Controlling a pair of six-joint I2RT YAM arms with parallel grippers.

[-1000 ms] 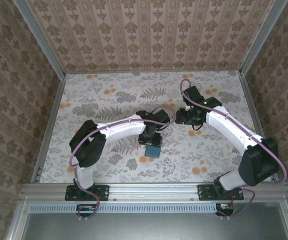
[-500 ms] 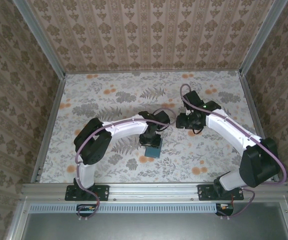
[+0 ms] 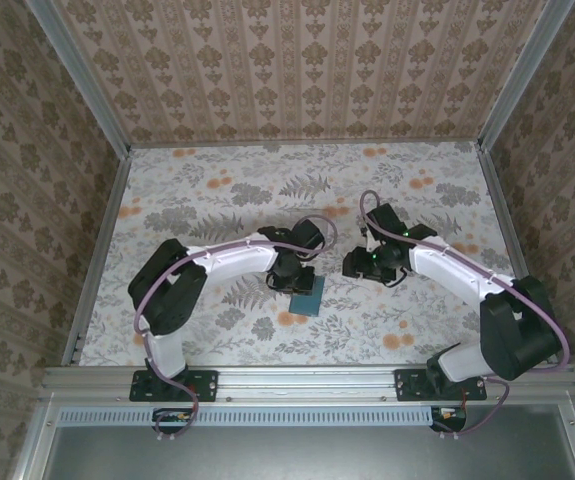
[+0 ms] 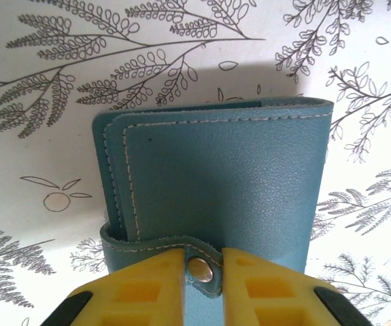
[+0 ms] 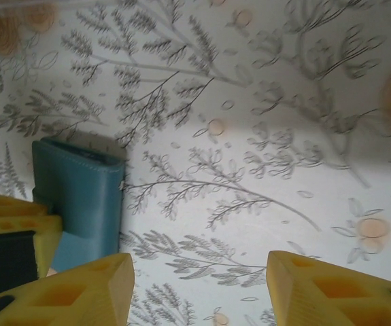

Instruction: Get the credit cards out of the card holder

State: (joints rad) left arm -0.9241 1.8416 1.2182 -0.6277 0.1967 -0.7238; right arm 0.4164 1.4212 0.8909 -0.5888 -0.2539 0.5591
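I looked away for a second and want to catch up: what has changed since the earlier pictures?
The left tool closed in on the wallet's snap tab, which now sits pinched between its fingers. The right tool swung toward the near edge and leftward, closer to the wallet, with its jaws open. The wallet lies where it was on the table, shut.
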